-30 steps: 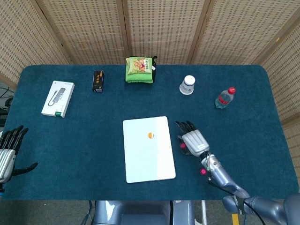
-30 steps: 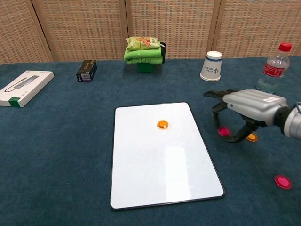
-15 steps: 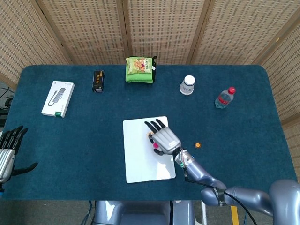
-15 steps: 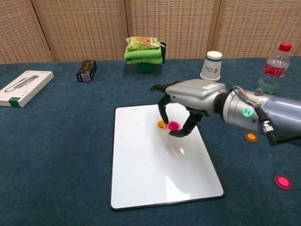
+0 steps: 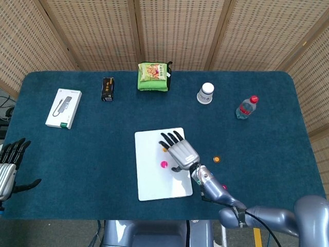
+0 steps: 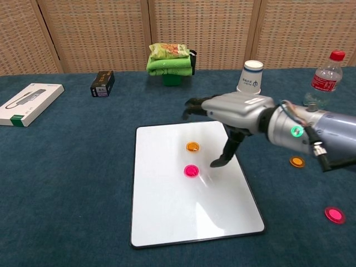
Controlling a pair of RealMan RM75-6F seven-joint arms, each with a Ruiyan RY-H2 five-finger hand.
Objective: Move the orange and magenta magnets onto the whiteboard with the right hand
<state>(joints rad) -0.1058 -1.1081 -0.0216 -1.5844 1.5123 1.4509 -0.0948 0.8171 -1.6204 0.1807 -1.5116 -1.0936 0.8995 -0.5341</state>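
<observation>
— Where is your right hand?

— My right hand [image 6: 231, 114] hangs over the far right part of the whiteboard [image 6: 167, 214], fingers spread wide, holding nothing.

— And the magnets?

— One magenta magnet [image 6: 191, 171] lies on the board just left of my thumb, with an orange magnet [image 6: 192, 147] beyond it, under my fingers. Off the board to my right, on the table [image 6: 67, 183], sit another orange one [image 6: 297, 162] and another magenta one [image 6: 334, 214].

— Your left hand?

— My left hand [image 5: 9, 164] rests open at the table's left edge, well apart.

Magenta magnet [image 6: 191, 171] carried from counter [image 6: 83, 167], now released on whiteboard [image 6: 167, 211] below orange magnet [image 6: 192, 147]; right hand [image 6: 231, 111] opened, raised slightly.
</observation>
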